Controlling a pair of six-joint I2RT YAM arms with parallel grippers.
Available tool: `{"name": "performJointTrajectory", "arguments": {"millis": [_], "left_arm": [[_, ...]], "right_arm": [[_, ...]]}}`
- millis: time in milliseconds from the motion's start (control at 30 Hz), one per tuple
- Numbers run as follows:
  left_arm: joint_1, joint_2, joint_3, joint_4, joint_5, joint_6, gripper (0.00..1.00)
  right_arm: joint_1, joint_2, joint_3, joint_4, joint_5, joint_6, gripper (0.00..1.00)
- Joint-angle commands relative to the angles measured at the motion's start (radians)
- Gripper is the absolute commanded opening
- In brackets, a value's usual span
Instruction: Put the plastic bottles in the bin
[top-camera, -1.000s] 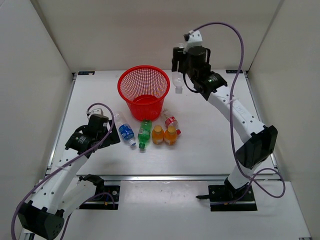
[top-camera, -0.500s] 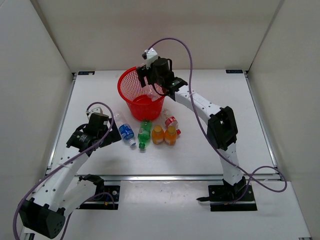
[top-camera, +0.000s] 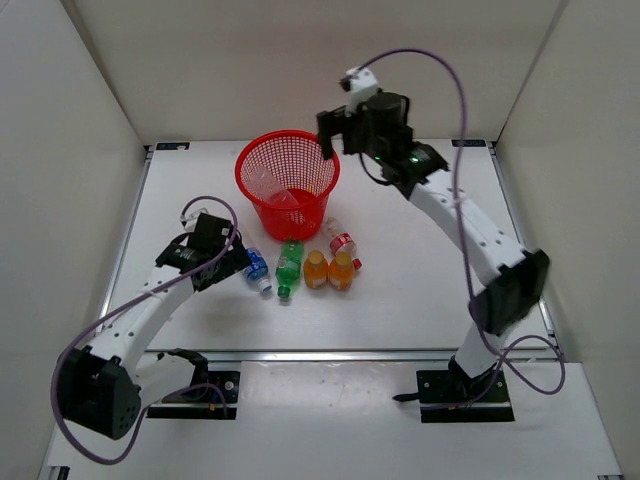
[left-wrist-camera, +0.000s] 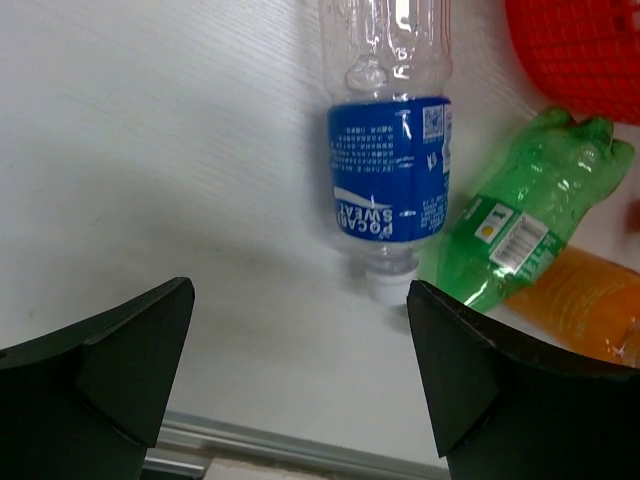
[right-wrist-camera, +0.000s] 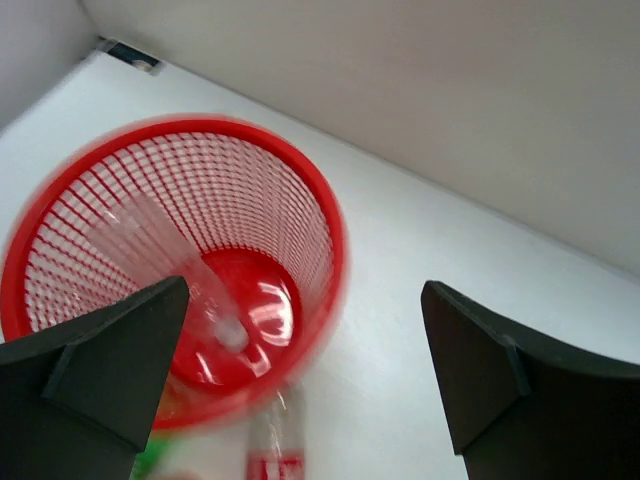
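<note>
Right hand (top-camera: 335, 135) wide open and empty, over the 2 o'clock rim of the round red mesh plastic bin (top-camera: 245, 165). One clear plastic bottle (top-camera: 268, 185) lies inside. Left hand (left-wrist-camera: 300, 345) also open, probably staged for a pick. Blue-labelled clear bottle (left-wrist-camera: 390, 170) lies on the table (left-wrist-camera: 150, 150) at its 12 o'clock, cap toward the hand, untouched.

1. A robot test lab, not a home or a shop, was indicated.
2. A white table (top-camera: 420, 270) was seen boxed in by plain white panels (top-camera: 300, 60) on three sides.
3. A left arm (top-camera: 150, 300) and a right arm (top-camera: 465, 225) were found bolted to black plates (top-camera: 495, 400) at the near edge.
4. Purple cables (top-camera: 420, 50) were left looping in the open.
5. Only small bottles (top-camera: 289, 262) and a red basket (top-camera: 310, 165) were laid out, and a bare metal rail (top-camera: 330, 352) was fitted along the table edge.
</note>
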Motion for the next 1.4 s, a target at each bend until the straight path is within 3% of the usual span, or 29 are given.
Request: {"name": "performJointTrajectory", "arguments": {"millis": [0, 300, 533, 633, 800, 867, 1033, 1133, 1233, 1367], "left_arm": [[-0.001, 0.053, 0.022, 0.106, -0.023, -0.06, 0.99], [0.006, 0.271, 0.045, 0.279, -0.085, -0.103, 0.99], [-0.01, 0.394, 0.025, 0.398, -0.112, -0.165, 0.97], [-0.007, 0.42, 0.01, 0.416, -0.105, -0.185, 0.9], [0.043, 0.356, -0.059, 0.398, -0.085, -0.192, 0.57], [0.045, 0.285, -0.056, 0.358, -0.115, -0.182, 0.52], [0.014, 0.022, 0.078, 0.235, -0.235, -0.09, 0.51], [-0.007, -0.003, 0.253, 0.244, -0.256, -0.007, 0.52], [-0.117, 0.042, 0.352, 0.411, -0.362, 0.128, 0.5], [-0.156, 0.154, 0.476, 0.655, -0.306, 0.217, 0.52]], "right_arm": [[-0.072, -0.217, -0.218, -0.108, 0.105, 0.054, 0.99], [-0.453, -0.639, -0.783, -0.191, -0.025, 0.249, 0.99], [-0.616, -0.774, -0.935, -0.221, -0.086, 0.252, 0.99], [-0.619, -0.788, -0.98, -0.237, -0.079, 0.259, 1.0], [-0.632, -0.808, -1.041, -0.236, -0.109, 0.28, 0.99], [-0.633, -0.808, -1.053, -0.237, -0.115, 0.275, 0.99], [-0.581, -0.817, -1.093, -0.225, -0.117, 0.277, 1.0], [-0.528, -0.819, -1.121, -0.201, -0.131, 0.286, 0.99], [-0.488, -0.801, -1.139, -0.164, -0.144, 0.292, 0.99], [-0.443, -0.779, -1.159, -0.126, -0.18, 0.297, 0.99]]}}
